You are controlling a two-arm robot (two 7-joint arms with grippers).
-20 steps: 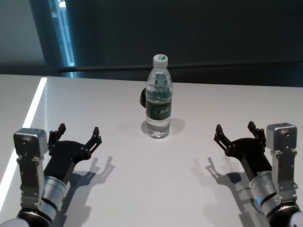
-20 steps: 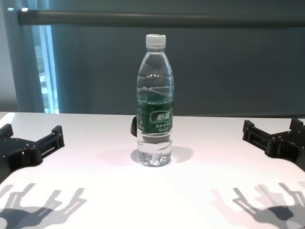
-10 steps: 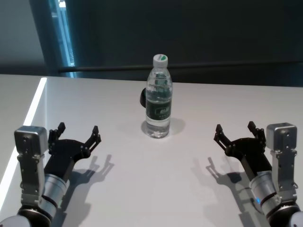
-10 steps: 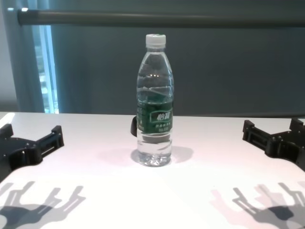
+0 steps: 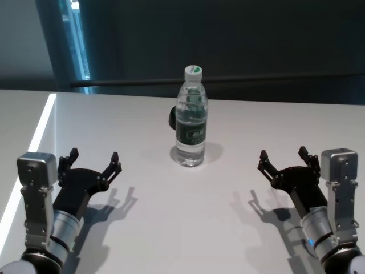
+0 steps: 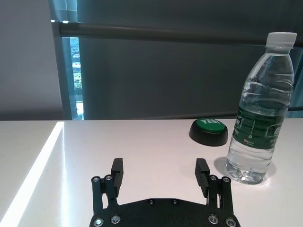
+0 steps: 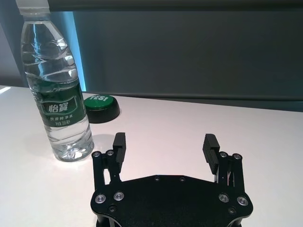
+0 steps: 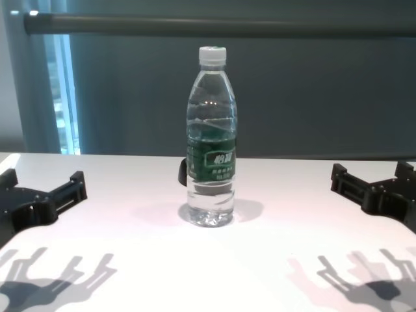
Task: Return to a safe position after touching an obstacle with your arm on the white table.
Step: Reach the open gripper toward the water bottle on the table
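Underfoot, so to speak: a broad white table, smooth and plain, with a bright strip of light along its left edge. Behind it a dark grey wall, a dark horizontal rail, and a narrow blue-lit window slit at far left.

Water bottle: clear plastic, white screw cap, dark green label with white characters. Stands upright near the table's middle, roughly midway between the two arms and farther out than both. Partly filled; the exact water level is hard to read through the plastic.

Green push-button on a black base sits just behind the bottle, toward the left. From the head and chest views the bottle hides most of it; only a dark edge shows.

Left gripper: low over the table at near left, fingers spread wide, nothing between them, well apart from the bottle. Shadow falls on the table beside it.

Right gripper: mirrors it at near right, fingers likewise spread, holding nothing, well clear of the bottle.

Chest view cuts both grippers off at the frame edges. Lettering on the button top reads "YES".
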